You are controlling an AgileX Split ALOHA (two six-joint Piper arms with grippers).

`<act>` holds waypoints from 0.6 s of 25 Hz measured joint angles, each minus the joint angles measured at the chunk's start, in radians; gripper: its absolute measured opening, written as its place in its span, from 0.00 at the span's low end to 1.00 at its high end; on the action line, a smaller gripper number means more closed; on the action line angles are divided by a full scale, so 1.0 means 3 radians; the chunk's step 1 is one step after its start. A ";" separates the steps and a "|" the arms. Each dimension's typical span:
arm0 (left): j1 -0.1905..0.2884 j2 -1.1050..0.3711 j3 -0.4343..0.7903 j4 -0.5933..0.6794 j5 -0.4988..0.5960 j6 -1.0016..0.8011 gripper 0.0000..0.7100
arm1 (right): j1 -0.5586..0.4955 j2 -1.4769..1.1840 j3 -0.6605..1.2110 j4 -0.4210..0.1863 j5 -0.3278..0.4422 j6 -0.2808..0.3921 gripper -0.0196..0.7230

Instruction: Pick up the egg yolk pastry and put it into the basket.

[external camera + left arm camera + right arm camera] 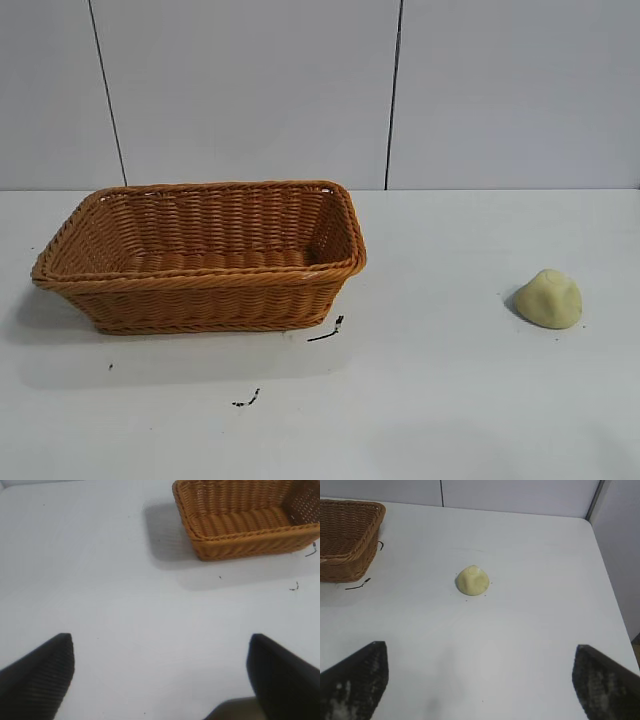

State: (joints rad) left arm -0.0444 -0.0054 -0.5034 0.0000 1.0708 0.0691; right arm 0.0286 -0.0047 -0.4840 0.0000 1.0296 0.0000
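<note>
- Egg yolk pastry (548, 299) sits on the white surface (440, 400), at the right side of the exterior view, well apart from the basket (200, 290). Nothing touching it.
- Pastry is pale yellow, domed, slightly lumpy on top; a few dark specks on the surface just beside it.
- Basket is at the left side of the exterior view, upright, long side facing the camera, inside looks bare down to the woven floor.
- Small black marks (327, 333) on the surface just beside the basket's near right corner, another one (247, 401) nearer the camera.
- My right jaws (480, 680): spread wide, holding nothing. Both dark fingertips (357, 677) show at the edges of my right wrist view, pastry (473, 580) lies ahead between them, well apart from the tips. Basket corner (350, 555) also visible there, off to one side.
- My left jaws (160, 672): also spread wide, nothing held. Bare surface (100, 580) between the fingertips (42, 672); the basket (245, 540) is farther off, not between them.
- Neither of my arms shows in the exterior view.
- Grey panelled wall (250, 90) behind the surface.
</note>
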 joint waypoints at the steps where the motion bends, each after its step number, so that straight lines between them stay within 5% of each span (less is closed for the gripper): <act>1: 0.0000 0.0000 0.0000 0.0000 0.0000 0.0000 0.98 | 0.0000 0.0000 0.0000 0.0000 0.0000 0.0000 0.96; 15: 0.0000 0.0000 0.0000 0.0000 0.0000 0.0000 0.98 | 0.0000 0.0433 -0.0191 0.0000 -0.0037 0.0000 0.96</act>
State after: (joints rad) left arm -0.0444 -0.0054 -0.5034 0.0000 1.0708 0.0691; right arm 0.0286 0.1253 -0.5414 0.0000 1.0186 0.0000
